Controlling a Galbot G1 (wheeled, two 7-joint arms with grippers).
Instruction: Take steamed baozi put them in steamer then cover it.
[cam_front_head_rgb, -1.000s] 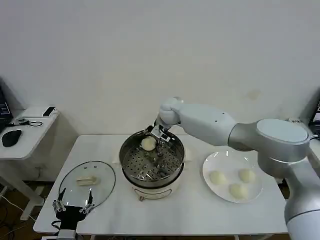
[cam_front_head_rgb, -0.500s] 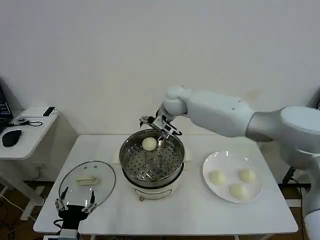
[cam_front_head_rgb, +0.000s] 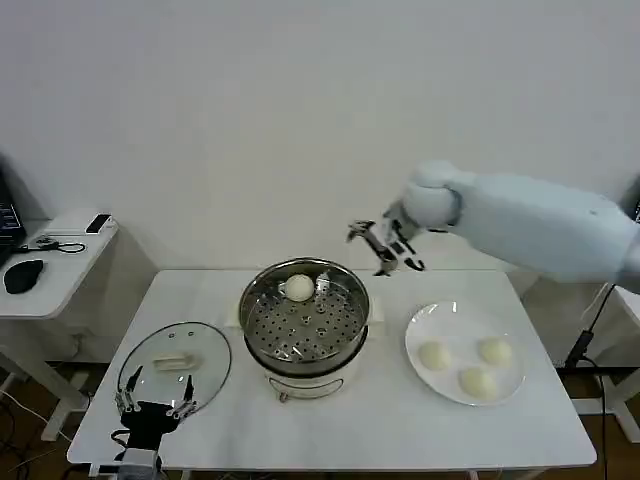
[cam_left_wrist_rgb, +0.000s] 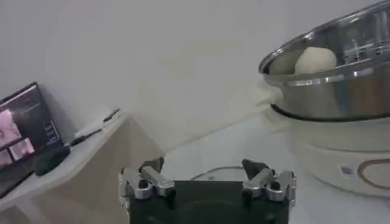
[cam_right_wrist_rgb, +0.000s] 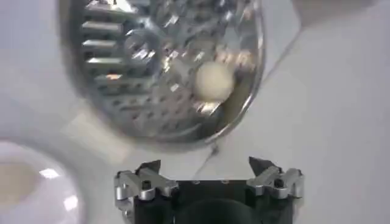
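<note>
Since a second ago the right gripper (cam_front_head_rgb: 386, 250) has left the steamer (cam_front_head_rgb: 304, 320) and risen to its right, above the gap between steamer and plate (cam_front_head_rgb: 466, 352); the bun (cam_front_head_rgb: 298, 288) it was at now lies alone on the perforated tray at the steamer's far side.

Going left to right in the head view: a side desk (cam_front_head_rgb: 50, 262) with a mouse and small devices stands off the counter's (cam_front_head_rgb: 330, 420) left end. On the counter's front left lies the cover (cam_front_head_rgb: 175, 365), flat, its cream handle up. The left gripper (cam_front_head_rgb: 153, 408) is parked at the counter's front edge just before the cover, fingers spread wide and empty. The steamer stands at the middle. The right gripper hangs in the air, fingers wide apart and holding nothing. On the right, the plate carries three buns (cam_front_head_rgb: 470, 365).

The left wrist view shows what the head view cannot: the steamer from the side, its cream base (cam_left_wrist_rgb: 341, 159) under the steel wall, the bun (cam_left_wrist_rgb: 315, 61) peeking over the rim, and a lit screen (cam_left_wrist_rgb: 24, 129) on the side desk. The right wrist view looks straight down into the steamer (cam_right_wrist_rgb: 164, 67), the bun (cam_right_wrist_rgb: 214, 80) near the rim, a slice of plate (cam_right_wrist_rgb: 36, 189) at one corner, and both open fingers (cam_right_wrist_rgb: 141, 184).
</note>
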